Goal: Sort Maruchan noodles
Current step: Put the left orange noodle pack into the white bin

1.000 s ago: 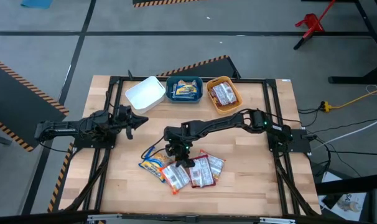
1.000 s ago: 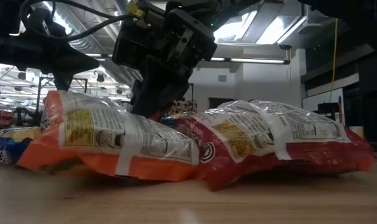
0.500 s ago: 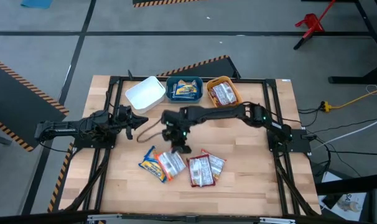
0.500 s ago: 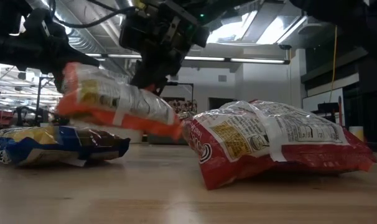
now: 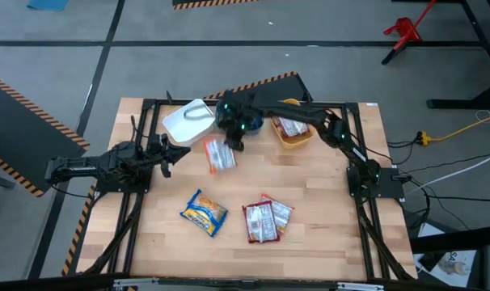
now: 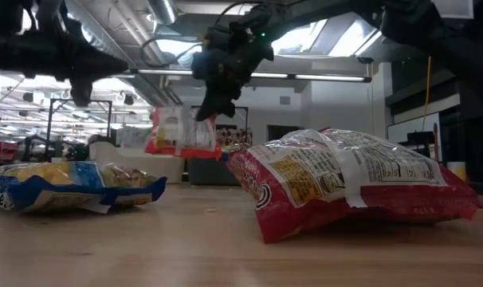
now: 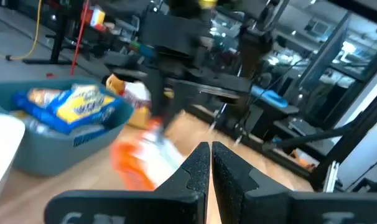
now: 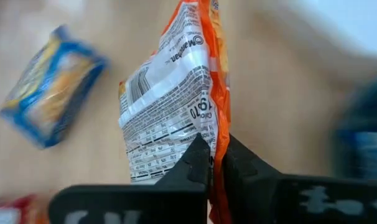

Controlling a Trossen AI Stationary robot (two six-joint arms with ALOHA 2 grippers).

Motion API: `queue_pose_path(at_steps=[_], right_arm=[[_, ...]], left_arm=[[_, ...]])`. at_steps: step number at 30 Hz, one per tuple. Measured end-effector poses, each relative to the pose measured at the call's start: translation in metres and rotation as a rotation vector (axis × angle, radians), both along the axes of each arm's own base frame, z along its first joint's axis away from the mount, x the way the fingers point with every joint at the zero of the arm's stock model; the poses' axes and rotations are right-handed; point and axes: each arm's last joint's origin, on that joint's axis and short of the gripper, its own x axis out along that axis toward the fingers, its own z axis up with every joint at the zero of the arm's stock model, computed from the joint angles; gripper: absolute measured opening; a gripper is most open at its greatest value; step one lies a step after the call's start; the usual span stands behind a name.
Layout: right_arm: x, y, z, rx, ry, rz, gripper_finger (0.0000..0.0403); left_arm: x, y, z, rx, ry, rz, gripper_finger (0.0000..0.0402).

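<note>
The table was pale wood with a smooth, faintly satin top — grain lines ran across it. The orange packet hanging above that table was thin, crinkled plastic film, glossy, with a creased white seam strip down its back. The red packets lying on the table showed the same shiny wrinkled film, catching highlights on the folds. The blue packet beside them was glossy plastic too. Behind them, the white bin, teal bin and orange bin looked like smooth moulded plastic — softly matt. The right gripper had dark, matt, hard-looking fingers.
</note>
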Motion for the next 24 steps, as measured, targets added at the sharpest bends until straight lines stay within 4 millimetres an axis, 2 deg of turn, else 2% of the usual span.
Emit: queue_pose_path(at_steps=[7,12,16,24], right_arm=[[0.001,-0.052,0.044,-0.111,-0.228,-0.26,0.0],[0.012,-0.064,0.057,-0.115,-0.431,-0.434,0.0],[0.026,-0.062,0.051,-0.043,-0.554,-0.534,0.0],[0.043,-0.063,0.019,0.021,-0.578,-0.698,0.0]], left_arm=[[-0.013,0.0,0.046,0.104,-0.056,0.053,0.0002],[-0.024,0.001,0.066,0.162,-0.03,0.129,0.0003],[-0.026,0.001,0.07,0.17,-0.014,0.16,0.0001],[-0.026,0.002,0.069,0.168,-0.002,0.168,0.0001]])
